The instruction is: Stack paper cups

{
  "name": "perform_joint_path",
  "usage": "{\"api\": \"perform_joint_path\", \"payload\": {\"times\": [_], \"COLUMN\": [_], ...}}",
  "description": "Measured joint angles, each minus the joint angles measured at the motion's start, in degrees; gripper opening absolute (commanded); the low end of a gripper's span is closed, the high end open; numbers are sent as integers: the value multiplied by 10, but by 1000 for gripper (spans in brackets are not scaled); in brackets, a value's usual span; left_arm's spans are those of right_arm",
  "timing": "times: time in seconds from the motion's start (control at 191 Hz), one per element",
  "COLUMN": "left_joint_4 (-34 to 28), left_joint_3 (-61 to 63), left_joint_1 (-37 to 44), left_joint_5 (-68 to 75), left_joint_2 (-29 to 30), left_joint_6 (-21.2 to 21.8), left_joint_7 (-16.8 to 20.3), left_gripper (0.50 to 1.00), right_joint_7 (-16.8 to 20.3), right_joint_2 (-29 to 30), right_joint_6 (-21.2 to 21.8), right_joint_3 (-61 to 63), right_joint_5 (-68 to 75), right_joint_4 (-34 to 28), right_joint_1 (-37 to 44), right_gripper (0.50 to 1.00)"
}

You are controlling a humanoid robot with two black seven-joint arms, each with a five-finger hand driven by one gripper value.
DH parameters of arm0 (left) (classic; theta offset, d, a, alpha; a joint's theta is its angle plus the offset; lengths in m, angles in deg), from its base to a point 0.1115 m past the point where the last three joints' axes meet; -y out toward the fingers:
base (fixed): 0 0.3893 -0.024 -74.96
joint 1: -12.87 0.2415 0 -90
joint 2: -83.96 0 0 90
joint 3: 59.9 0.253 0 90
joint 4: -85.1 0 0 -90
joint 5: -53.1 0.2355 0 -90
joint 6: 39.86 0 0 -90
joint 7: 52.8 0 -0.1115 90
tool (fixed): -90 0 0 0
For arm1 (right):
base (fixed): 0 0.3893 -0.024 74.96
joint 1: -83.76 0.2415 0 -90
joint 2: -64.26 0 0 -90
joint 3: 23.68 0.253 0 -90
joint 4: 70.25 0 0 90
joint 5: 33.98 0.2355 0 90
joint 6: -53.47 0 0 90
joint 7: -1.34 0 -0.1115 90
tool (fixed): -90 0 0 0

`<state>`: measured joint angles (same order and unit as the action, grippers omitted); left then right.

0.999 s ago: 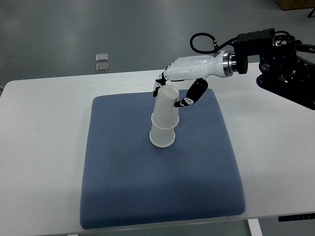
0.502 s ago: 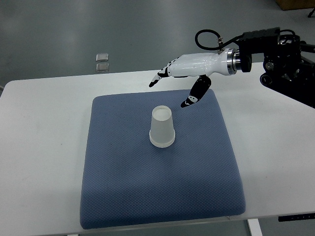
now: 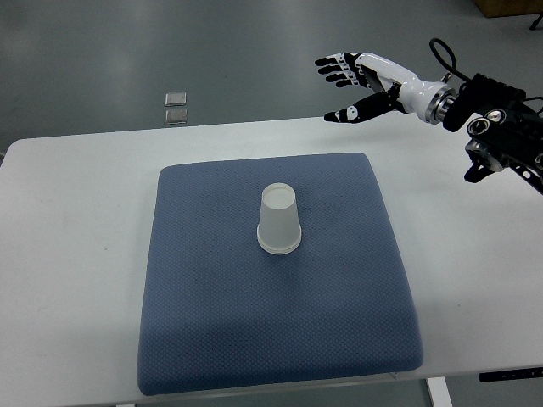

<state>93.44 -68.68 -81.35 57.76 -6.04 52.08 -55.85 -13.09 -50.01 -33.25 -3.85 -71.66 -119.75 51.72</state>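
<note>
Paper cups (image 3: 279, 220) sit upside down, nested as what looks like one stack, near the middle of the blue mat (image 3: 212, 331) on the white table (image 3: 76, 254). Right hand (image 3: 356, 80) is raised beyond the table's far edge, fingers spread, holding nothing, well apart from the cups.

**Lighting and sharpness check**

Pretty even, bright overhead light, nothing dim. The white desk (image 3: 76, 254) looks a bit washed out but not blown. Below and left of the robot hand (image 3: 352, 85), the stacked cups (image 3: 279, 220) cast only a faint soft shadow on the blue pad (image 3: 254, 339). Focus is decent everywhere, slight softness overall, no obvious edge warping.
</note>
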Motion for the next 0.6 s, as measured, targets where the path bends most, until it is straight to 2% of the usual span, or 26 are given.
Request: {"api": "perform_joint_path", "payload": {"times": [0.105,0.162,0.377,0.602], "left_joint_4": [0,0,0,0], "left_joint_3": [0,0,0,0], "left_joint_1": [0,0,0,0], "left_joint_5": [0,0,0,0], "left_joint_2": [0,0,0,0], "left_joint_6": [0,0,0,0], "left_joint_7": [0,0,0,0], "left_gripper": [1000,1000,1000,1000], "right_joint_7": [10,11,11,9], "right_joint_2": [10,18,50,62], "right_joint_6": [-34,-48,-104,-118], "right_joint_3": [4,13,48,64], "right_joint_5": [48,76,129,131], "right_joint_4": [14,22,50,53], "right_joint_1": [-23,-36,-77,-88], "right_gripper": [866,909,911,913]}}
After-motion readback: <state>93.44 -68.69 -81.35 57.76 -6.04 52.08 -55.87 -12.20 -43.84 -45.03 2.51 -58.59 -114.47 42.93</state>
